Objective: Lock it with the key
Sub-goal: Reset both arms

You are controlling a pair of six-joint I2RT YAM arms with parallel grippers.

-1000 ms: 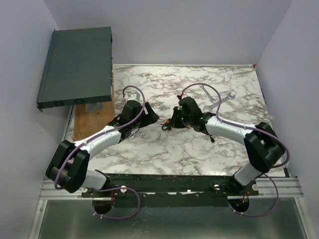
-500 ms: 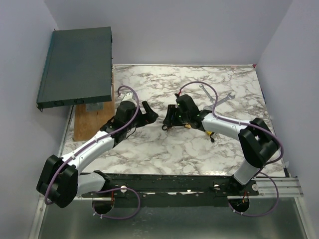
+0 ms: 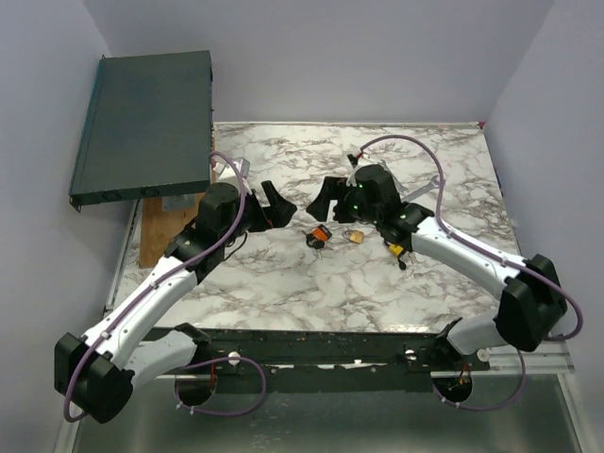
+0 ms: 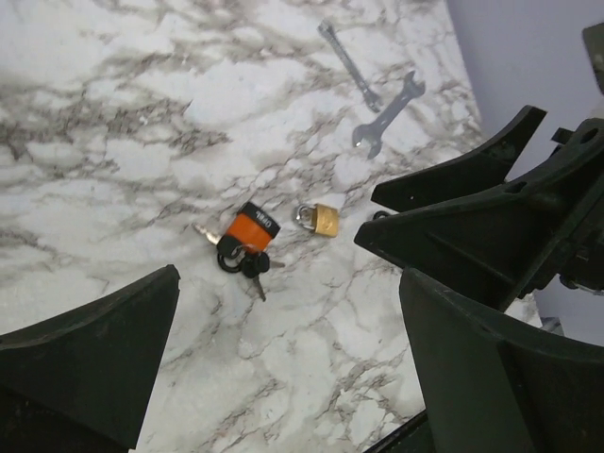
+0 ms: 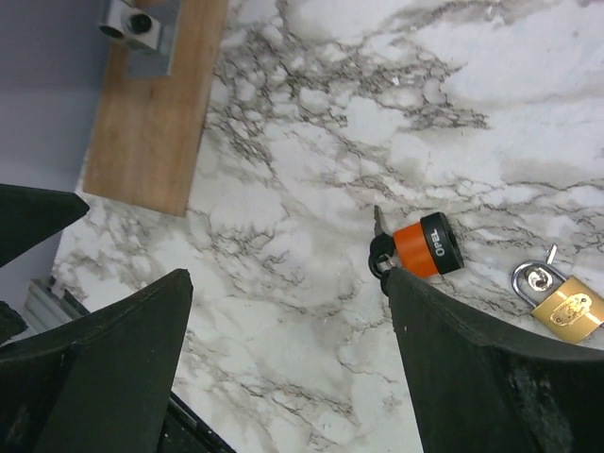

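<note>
Top external, left arm (image 3: 179,266) and right arm (image 3: 455,247) angled inward, both jaws wide, empty, keys (image 3: 318,236), padlock (image 3: 354,236) on table (image 3: 283,278)

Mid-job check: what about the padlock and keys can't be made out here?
- Padlock keyhole: no view shows it.
- Key bunch: right tool finger covers its lower part in right wrist; count too small elsewhere.
</note>
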